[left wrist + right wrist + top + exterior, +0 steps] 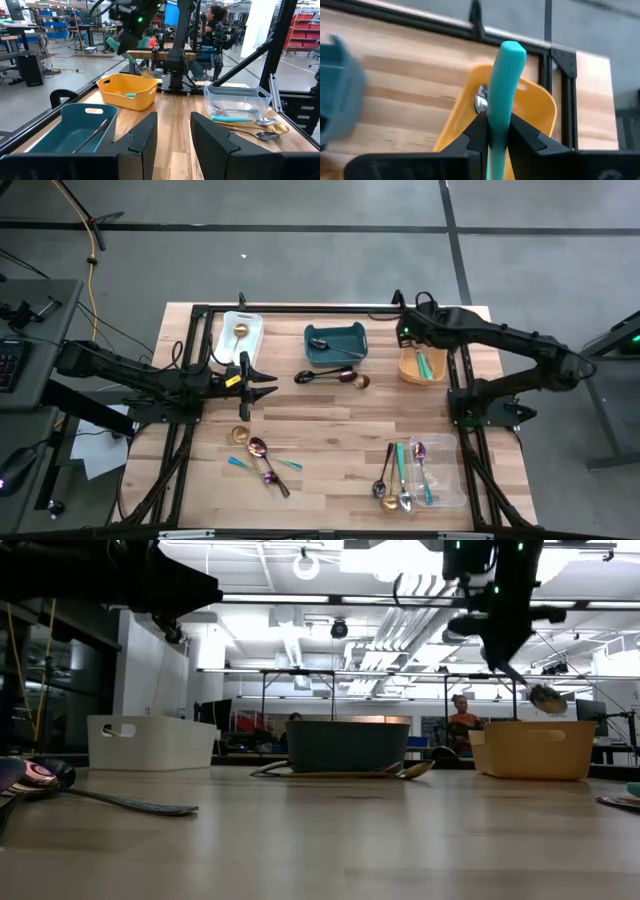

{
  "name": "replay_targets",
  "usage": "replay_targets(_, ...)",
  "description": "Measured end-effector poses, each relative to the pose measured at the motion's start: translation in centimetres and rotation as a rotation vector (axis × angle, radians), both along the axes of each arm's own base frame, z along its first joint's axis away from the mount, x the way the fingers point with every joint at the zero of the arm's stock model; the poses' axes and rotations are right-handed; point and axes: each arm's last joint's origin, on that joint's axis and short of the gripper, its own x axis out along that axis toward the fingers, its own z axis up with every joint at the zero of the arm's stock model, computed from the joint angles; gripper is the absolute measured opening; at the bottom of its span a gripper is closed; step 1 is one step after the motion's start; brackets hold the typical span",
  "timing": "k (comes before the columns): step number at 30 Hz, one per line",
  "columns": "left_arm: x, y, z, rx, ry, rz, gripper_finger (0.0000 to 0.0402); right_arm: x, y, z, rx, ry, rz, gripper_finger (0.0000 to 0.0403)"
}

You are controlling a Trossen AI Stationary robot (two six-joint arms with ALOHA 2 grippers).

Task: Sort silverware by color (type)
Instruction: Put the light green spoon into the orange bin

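My right gripper hovers over the orange bin at the table's far right, shut on a teal-handled utensil. In the low view the utensil's metal head hangs above that bin. My left gripper waits open above the table's left middle, fingers pointing right. Loose silverware lies in a pile near the left front, as spoons before the teal bin, and beside and inside the clear bin. A gold spoon lies in the white bin. My right gripper pinches the utensil's teal handle between its two fingers, partway along its length, with the handle's free end sticking out past the fingertips. The utensil is lifted clear and tilted, its metal head lower than the fingers, above the orange bin.
Four bins stand on the table: white far left, teal far middle holding a dark spoon, orange far right holding a teal-handled piece, clear near right. A black frame rail edges the table. A person sits in the room beyond.
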Motion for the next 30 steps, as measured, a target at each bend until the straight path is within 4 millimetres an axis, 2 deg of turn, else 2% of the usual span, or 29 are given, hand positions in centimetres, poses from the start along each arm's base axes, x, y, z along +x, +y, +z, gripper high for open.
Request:
replay_targets(9, 0.0, 0.0, 0.0, 0.000, 0.000, 0.000, 0.0111, -1.5, -2.5, -4.8, 0.122, -0.028, -0.063, 0.0046)
replay_targets(14, 0.0, 0.0, 0.0, 0.000, 0.000, 0.000, 0.0111, -2.4, -2.8, -6.3, 0.172, -0.006, -0.084, 0.0059)
replay_targets(30, 0.0, 0.0, 0.0, 0.000, 0.000, 0.000, 0.0111, -2.4, -3.0, -6.6, 0.189, -0.007, -0.043, 0.0065)
